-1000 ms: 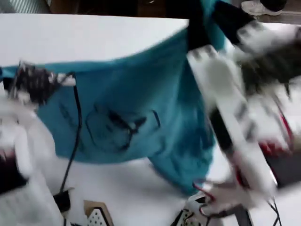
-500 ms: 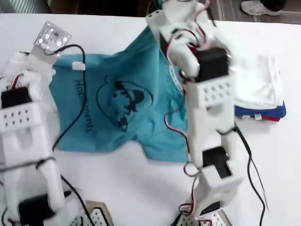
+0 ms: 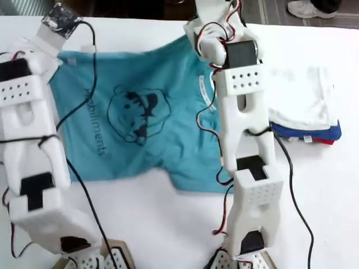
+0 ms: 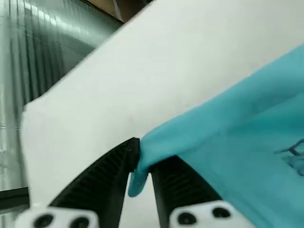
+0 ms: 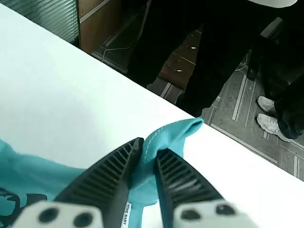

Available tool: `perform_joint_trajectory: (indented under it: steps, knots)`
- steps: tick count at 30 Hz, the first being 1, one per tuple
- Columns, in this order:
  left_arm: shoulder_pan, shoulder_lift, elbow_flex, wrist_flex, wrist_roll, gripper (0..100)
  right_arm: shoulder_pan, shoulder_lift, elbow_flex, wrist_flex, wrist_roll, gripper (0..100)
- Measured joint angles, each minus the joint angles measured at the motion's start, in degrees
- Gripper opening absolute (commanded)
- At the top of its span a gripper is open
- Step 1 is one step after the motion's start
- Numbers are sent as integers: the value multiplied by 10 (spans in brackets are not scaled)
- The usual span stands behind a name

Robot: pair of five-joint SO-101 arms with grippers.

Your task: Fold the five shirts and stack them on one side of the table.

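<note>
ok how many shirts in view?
4. Teal shirt spread mid-table, held by left gripper and right gripper. Stacked at right: white shirt on top, blue shirt beneath, red shirt lowest. Others may be hidden inside.

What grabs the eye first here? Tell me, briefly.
The teal shirt lies spread, print up, across the middle of the white table. The left gripper and the right gripper are each shut on a far edge of it. A stack of folded shirts, white on top over blue and red, sits beside it on the right arm's side.
</note>
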Motion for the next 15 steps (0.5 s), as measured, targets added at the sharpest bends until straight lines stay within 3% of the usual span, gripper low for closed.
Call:
perform_joint_trajectory:
  steps: [10,15]
  knots:
    - [31,69,-55,273,-46,25,4,-1,0,120,1,20]
    - [28,69,-59,354,-48,25,6,-1,0,189,1,20]
